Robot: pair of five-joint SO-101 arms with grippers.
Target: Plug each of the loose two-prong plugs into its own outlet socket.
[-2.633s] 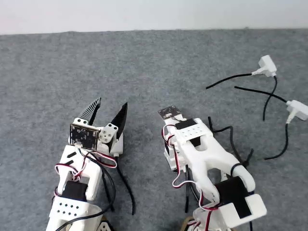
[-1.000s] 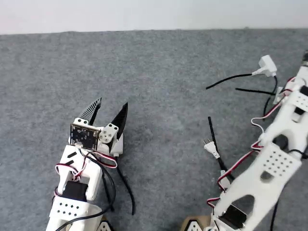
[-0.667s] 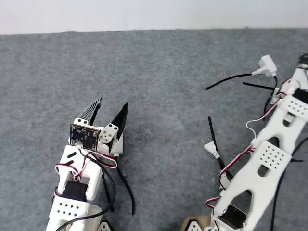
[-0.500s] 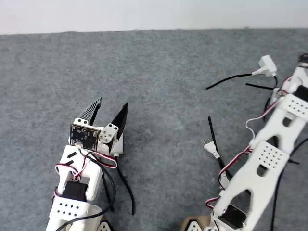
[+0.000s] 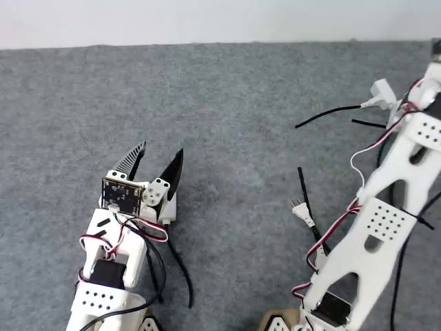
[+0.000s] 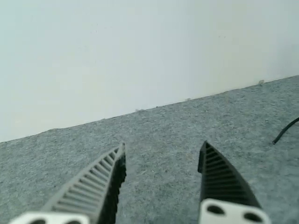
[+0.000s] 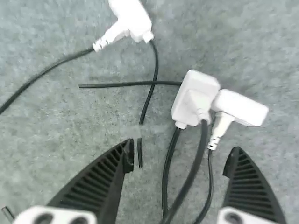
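Left gripper (image 5: 162, 146), black and ribbed, hangs wide open and empty over the grey carpet-like tabletop (image 5: 227, 89). The small white two-prong plug (image 5: 300, 209) on its black cord (image 5: 302, 183) lies mid-right. It looks light and the cord springy, so I'd pinch the plastic body. Right gripper (image 7: 180, 154) gapes empty above the white outlet sockets (image 7: 196, 98).

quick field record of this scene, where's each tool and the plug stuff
surface: grey mat
loose plug: on mat between the arms, unplugged
single fitting: white, corded, apart
paired fittings: two white pieces touching
left tool: open, empty, left side
right tool: open, empty, above paired fittings
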